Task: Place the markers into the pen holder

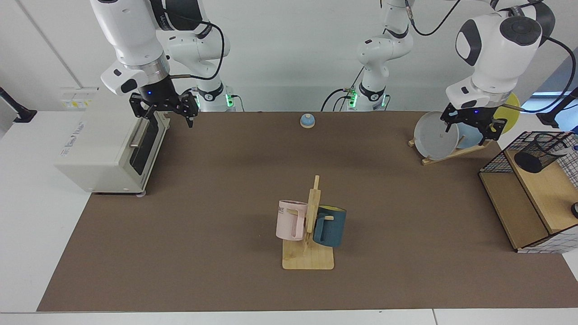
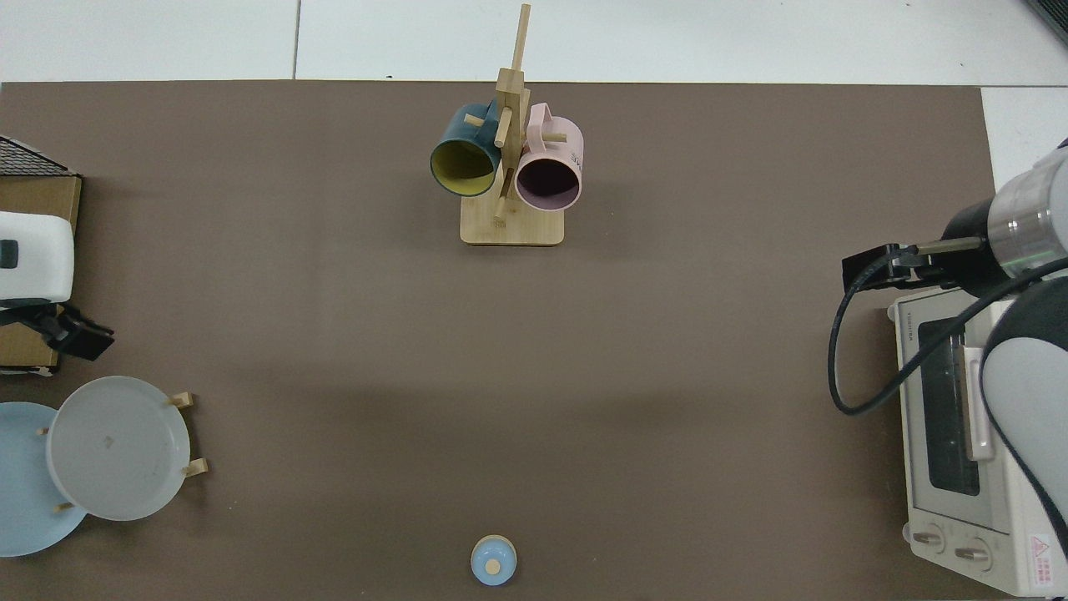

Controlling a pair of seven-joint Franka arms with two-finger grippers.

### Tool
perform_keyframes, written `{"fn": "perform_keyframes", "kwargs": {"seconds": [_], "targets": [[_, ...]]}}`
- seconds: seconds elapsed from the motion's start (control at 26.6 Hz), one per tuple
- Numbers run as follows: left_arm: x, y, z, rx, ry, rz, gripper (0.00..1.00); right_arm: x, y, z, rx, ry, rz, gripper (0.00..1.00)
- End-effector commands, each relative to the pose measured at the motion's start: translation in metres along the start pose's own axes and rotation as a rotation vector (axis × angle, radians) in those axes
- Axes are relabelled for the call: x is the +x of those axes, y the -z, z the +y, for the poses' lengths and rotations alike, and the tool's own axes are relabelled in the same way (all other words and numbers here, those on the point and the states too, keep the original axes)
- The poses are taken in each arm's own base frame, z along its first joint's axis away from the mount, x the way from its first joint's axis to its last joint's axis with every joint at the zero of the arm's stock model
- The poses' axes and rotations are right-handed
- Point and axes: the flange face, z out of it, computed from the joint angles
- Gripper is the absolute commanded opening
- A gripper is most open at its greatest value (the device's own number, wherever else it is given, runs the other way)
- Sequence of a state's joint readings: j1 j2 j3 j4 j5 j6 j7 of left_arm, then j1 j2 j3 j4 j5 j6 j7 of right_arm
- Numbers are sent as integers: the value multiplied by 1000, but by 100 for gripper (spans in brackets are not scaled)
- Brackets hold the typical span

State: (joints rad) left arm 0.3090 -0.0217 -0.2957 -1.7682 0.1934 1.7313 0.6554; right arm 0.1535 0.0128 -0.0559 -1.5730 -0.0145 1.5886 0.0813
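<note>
With the slim white marker (image 1: 563, 152) apparently lodged in the small black wire-mesh pen holder (image 1: 539, 151), the left pincer (image 1: 470, 125), spread and empty near that holder, should lift away cleanly, while the right pincer (image 1: 165, 110) waits spread, far across the bench (image 1: 226, 203) from the holder.

Two glossy white jointed robot arms (image 1: 135, 36) (image 1: 496, 49), black joint bands, silver wrist rings, black two-finger grippers (image 1: 167, 113) (image 1: 472, 126), looping black cables, green base lights.

My left gripper (image 1: 469, 126) hangs empty before the plates (image 1: 435, 135); my right gripper (image 1: 165, 110) waits by the oven (image 1: 108, 149).
</note>
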Motion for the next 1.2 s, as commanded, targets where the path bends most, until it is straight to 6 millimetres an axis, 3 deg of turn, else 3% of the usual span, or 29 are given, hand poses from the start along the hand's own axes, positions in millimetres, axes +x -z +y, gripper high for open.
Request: {"fn": "perform_keyframes", "kwargs": {"seconds": [0.0,0.26,0.53,0.75,0.94,1.16], "targets": [[5,3,33,-31,391,13,100,-2,2,4,0,17,9,100],[16,6,45,-74,625,39,100,-2,2,4,0,17,9,100],[20,10,42,-133,631,81,100,-2,2,4,0,17,9,100],[24,44,43,-117,604,201,100,-2,2,4,0,17,9,100],[19,50,41,-95,621,195,100,-2,2,4,0,17,9,100],[19,58,60,-111,634,164,100,-2,2,4,0,17,9,100]]}}
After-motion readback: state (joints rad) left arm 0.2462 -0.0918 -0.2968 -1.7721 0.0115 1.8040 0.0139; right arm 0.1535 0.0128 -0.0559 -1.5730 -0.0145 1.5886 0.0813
